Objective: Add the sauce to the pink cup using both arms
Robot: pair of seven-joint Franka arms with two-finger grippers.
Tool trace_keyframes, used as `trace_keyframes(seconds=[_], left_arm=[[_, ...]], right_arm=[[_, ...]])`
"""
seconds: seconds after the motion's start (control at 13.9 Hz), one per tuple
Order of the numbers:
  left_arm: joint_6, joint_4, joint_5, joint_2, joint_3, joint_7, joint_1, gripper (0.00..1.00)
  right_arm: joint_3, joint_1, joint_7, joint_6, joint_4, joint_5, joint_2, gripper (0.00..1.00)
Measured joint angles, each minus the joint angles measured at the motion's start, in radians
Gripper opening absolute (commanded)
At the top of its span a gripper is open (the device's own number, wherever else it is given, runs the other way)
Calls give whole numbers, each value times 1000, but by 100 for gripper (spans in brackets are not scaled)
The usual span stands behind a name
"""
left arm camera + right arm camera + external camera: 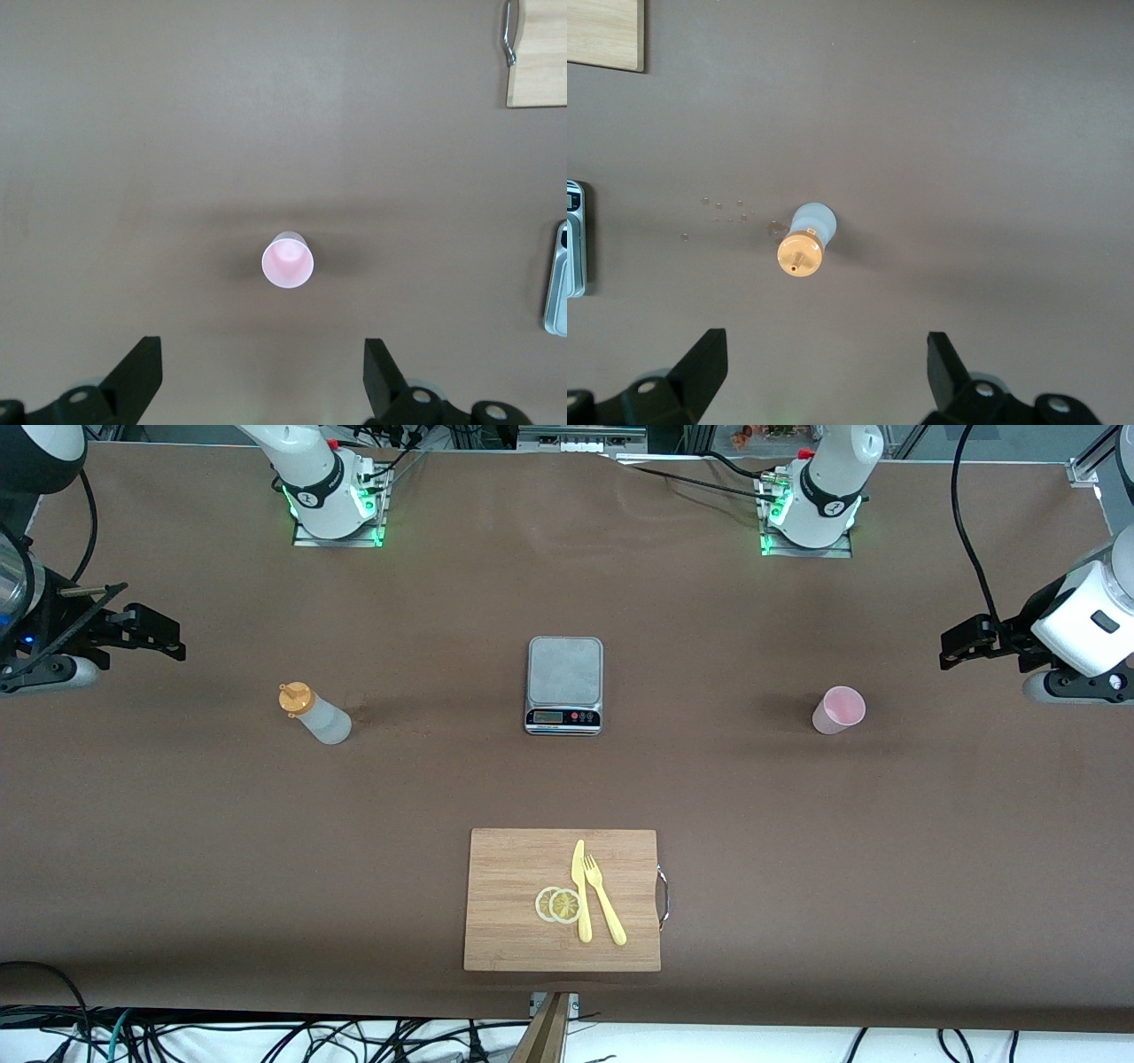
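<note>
The pink cup (838, 709) stands upright and empty toward the left arm's end of the table. In the left wrist view the cup (287, 261) is well apart from my left gripper (264, 381). That gripper (957, 646) is open and empty, held above the table at its own end. The squeeze bottle (317, 717), whitish with an orange cap, stands toward the right arm's end. It shows in the right wrist view (804, 241), apart from my open, empty right gripper (827, 372), which hangs above the table's end (164, 636). No sauce shows in the cup.
A grey kitchen scale (565, 684) sits mid-table between bottle and cup. A wooden cutting board (514, 903) lies nearer the front camera and holds two lemon slices (558, 904), a yellow knife (580, 890) and a fork (604, 899). Small droplets (722, 212) lie beside the bottle.
</note>
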Motion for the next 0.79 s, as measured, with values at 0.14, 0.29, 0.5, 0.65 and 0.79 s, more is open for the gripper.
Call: trace_keyframes(seconds=[0.14, 0.29, 0.5, 0.65, 0.79], left_arm=[[-5, 0, 0, 0, 0, 0, 0, 100], [-9, -3, 0, 1, 0, 2, 0, 100], [-7, -36, 0, 13, 2, 28, 3, 100], [40, -92, 0, 26, 4, 70, 27, 100], [106, -179, 0, 31, 8, 100, 62, 100]], right_arm=[[0, 0, 0, 0, 0, 0, 0, 100], [0, 0, 0, 0, 0, 0, 0, 100], [0, 0, 0, 0, 0, 0, 0, 100], [0, 0, 0, 0, -1, 0, 0, 100], [0, 0, 0, 0, -2, 0, 0, 100]])
